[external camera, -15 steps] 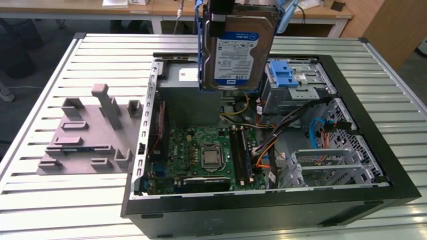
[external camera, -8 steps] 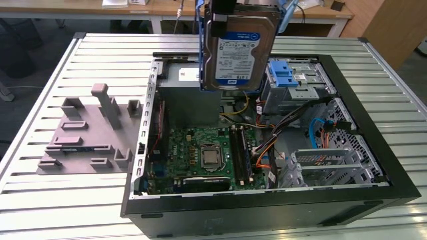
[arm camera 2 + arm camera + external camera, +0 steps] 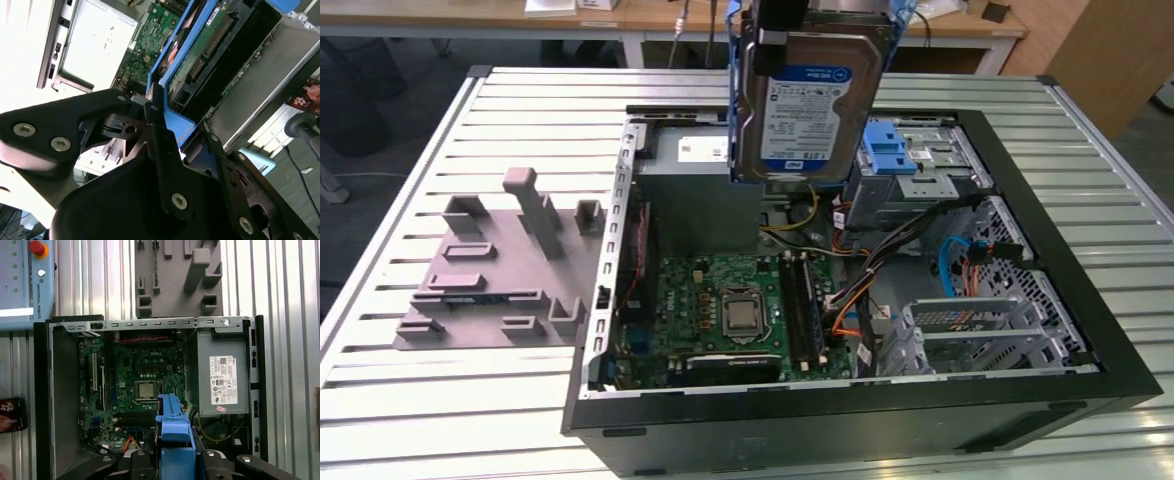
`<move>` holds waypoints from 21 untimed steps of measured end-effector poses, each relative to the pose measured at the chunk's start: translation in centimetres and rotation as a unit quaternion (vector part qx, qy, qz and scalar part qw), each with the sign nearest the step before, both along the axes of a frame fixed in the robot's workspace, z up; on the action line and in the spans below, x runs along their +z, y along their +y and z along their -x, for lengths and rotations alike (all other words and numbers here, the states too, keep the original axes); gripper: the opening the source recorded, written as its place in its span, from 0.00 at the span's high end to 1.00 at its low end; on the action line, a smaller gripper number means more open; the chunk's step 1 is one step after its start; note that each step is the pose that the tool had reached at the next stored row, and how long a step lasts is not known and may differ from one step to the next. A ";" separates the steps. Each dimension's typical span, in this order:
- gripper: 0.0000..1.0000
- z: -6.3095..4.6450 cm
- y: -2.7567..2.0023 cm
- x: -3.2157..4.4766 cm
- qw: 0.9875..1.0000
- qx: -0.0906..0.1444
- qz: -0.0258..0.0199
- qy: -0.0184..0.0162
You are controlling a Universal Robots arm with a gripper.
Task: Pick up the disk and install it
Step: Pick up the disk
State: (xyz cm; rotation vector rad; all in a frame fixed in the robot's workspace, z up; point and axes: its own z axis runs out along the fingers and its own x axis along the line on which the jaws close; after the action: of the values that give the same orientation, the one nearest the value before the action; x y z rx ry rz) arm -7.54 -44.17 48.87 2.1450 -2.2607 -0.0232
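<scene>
The disk [image 3: 803, 100], a silver drive with a white-and-blue label in a blue plastic bracket, hangs upright above the back of the open computer case [image 3: 1067, 300]. My gripper [image 3: 817, 14] is shut on its upper end, at the top edge of the exterior view. In the second wrist view the black fingers [image 3: 156, 131] clamp the blue bracket [image 3: 176, 125], and the disk's circuit-board side [image 3: 210, 40] shows beyond them. In the first wrist view the blue bracket [image 3: 172, 426] sticks out from my gripper [image 3: 172, 462] over the motherboard [image 3: 140, 370]. The disk touches nothing in the case.
A silver drive cage with a blue latch [image 3: 905, 157] sits just to the exterior view's right of the disk. The grey power supply box [image 3: 222, 375] lies beside the motherboard [image 3: 734, 310]. Cables [image 3: 887, 260] cross the case. A grey foam fixture [image 3: 494, 260] lies on the slatted table [image 3: 400, 420].
</scene>
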 end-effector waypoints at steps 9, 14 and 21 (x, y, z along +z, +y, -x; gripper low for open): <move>0.63 -1.4 -0.95 -0.17 1.000 0.000 0.000 0.000; 0.63 -1.5 -1.76 -0.31 1.000 0.000 0.000 0.000; 0.63 -1.6 -2.44 -0.39 1.000 0.000 -0.001 0.000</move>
State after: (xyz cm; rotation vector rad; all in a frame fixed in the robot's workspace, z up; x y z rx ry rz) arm -5.97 -46.61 48.48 2.1455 -2.2613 -0.0245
